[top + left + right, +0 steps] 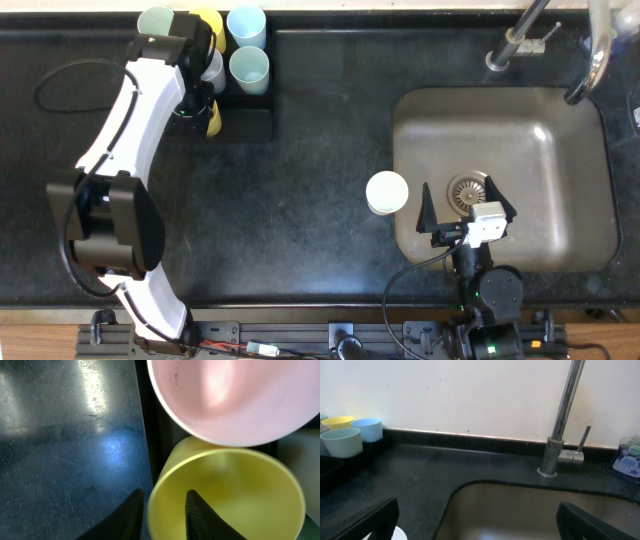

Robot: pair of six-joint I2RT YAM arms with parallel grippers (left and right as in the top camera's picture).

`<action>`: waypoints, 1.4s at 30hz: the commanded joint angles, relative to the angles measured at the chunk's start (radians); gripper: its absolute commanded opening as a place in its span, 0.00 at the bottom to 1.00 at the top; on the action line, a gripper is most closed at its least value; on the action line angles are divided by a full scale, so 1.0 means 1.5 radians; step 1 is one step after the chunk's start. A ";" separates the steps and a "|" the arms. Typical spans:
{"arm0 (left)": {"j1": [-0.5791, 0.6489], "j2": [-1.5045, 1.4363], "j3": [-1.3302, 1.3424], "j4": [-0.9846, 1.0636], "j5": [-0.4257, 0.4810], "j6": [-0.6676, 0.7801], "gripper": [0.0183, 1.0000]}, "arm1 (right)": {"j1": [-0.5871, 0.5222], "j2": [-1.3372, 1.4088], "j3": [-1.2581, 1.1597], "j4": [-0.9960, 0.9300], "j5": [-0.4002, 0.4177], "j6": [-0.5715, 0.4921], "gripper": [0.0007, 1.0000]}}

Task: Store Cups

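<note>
A yellow cup (235,500) stands upright in the black tray (250,122) at the back left, next to a pink cup (235,400). My left gripper (162,510) is partly open around the yellow cup's wall, one finger inside the rim and one outside. In the top view the yellow cup (213,120) sits at the tray's front, just under the left gripper (200,98). A white cup (387,192) stands on the counter at the sink's left edge. My right gripper (465,212) hangs open just right of it, over the sink, holding nothing.
Pale green (157,20), yellow (210,18), light blue (246,25) and teal (250,68) cups stand in the tray. The steel sink (560,150) takes up the right side, with a faucet (515,40) behind it. A soap bottle (627,460) stands at the far right.
</note>
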 commanded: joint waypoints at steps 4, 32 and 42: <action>-0.008 -0.118 -0.003 -0.025 -0.007 0.004 0.71 | -0.005 -0.006 -0.009 0.003 0.002 -0.002 1.00; -0.020 -1.182 -0.969 0.985 0.161 1.068 1.00 | -0.005 -0.006 -0.009 0.003 0.002 -0.002 1.00; -0.015 -1.320 -1.119 0.876 0.223 1.065 1.00 | -0.005 -0.006 -0.009 0.003 0.002 -0.002 1.00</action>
